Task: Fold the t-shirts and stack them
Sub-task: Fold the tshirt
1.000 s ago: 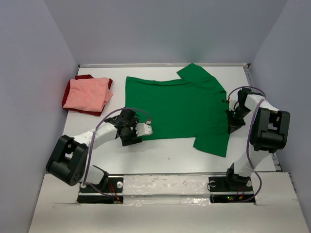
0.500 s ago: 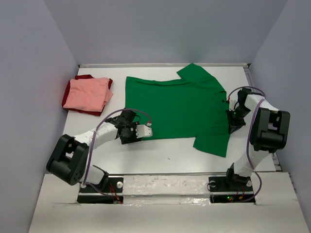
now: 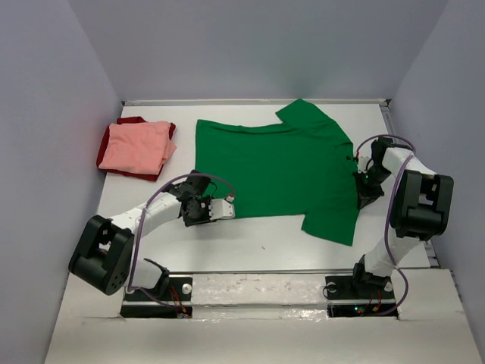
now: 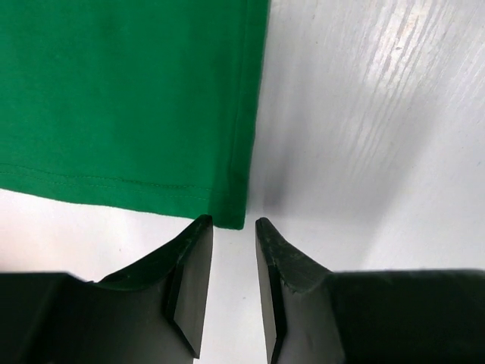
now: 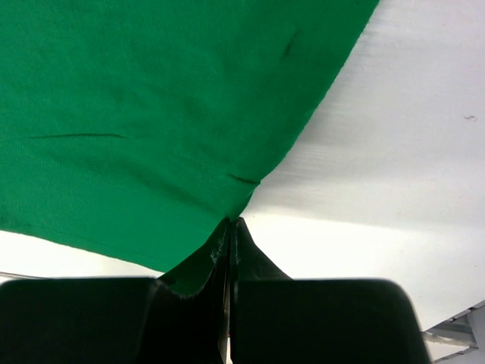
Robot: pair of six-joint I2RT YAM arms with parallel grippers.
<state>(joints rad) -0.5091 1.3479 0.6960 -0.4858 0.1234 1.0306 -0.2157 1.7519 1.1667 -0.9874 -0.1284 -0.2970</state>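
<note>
Left pincer (image 4: 233, 224) half-open at green t-shirt (image 4: 114, 91) hem corner, empty; advance over the corner before closing. Right pincer (image 5: 229, 222) clamped on its edge.

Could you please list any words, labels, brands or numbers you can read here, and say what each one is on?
None: no legible text shows on the green t-shirt, the salmon pink t-shirt, the dark red t-shirt beneath it or the table in any view.
</note>
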